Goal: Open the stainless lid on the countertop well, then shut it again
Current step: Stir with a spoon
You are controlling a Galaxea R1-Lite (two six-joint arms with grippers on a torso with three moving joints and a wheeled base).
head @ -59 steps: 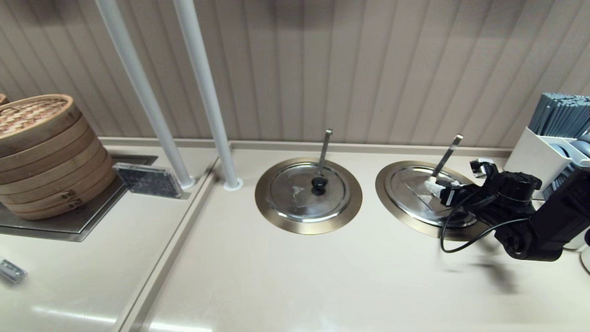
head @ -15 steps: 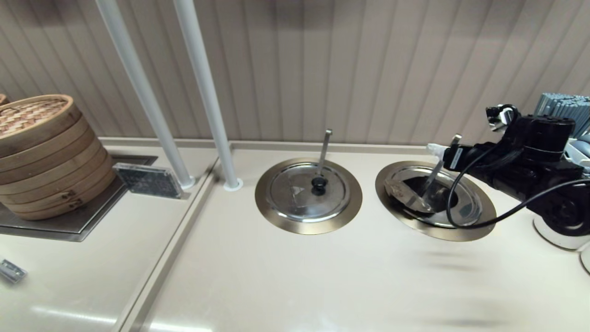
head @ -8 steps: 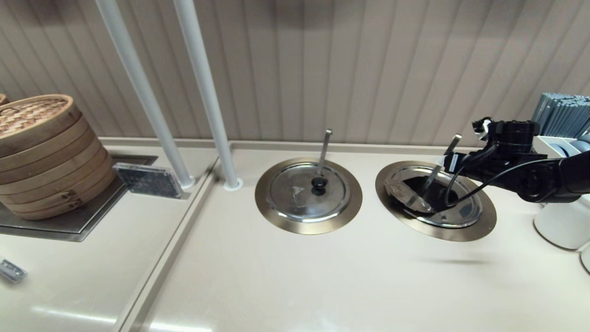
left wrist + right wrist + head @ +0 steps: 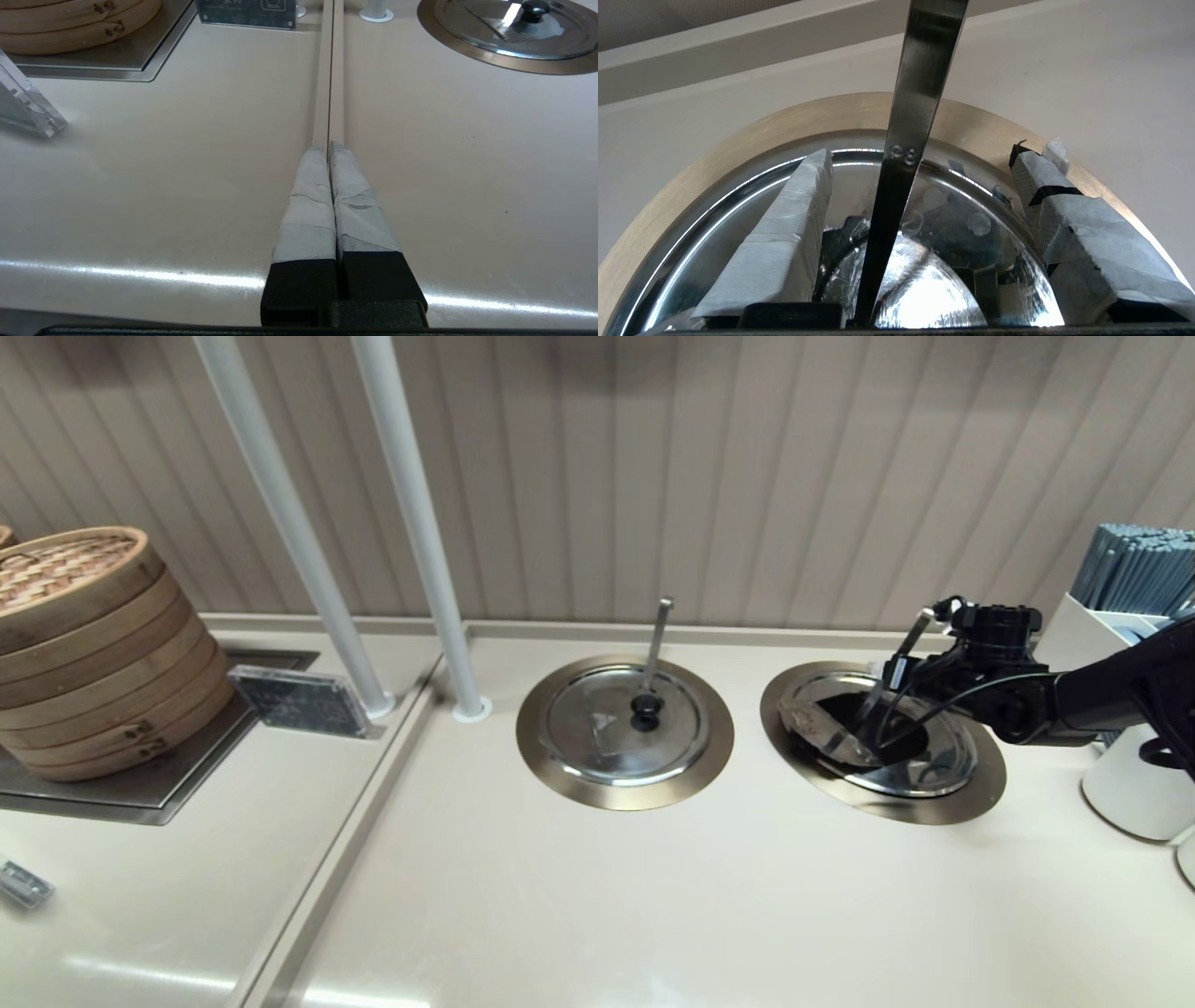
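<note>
The left gripper (image 4: 329,149) hovers low over the counter (image 4: 597,896), well in front of the twin lid (image 4: 623,723), its fingers pressed together on nothing. Farther back, beside the twin lid, the stainless lid (image 4: 924,756) sits in the countertop well (image 4: 943,807) with its wedge flap folded back and the dark inside showing. Just over its far edge the right gripper (image 4: 920,172) is spread wide, a finger either side of the slanted ladle handle (image 4: 920,93), not touching it.
</note>
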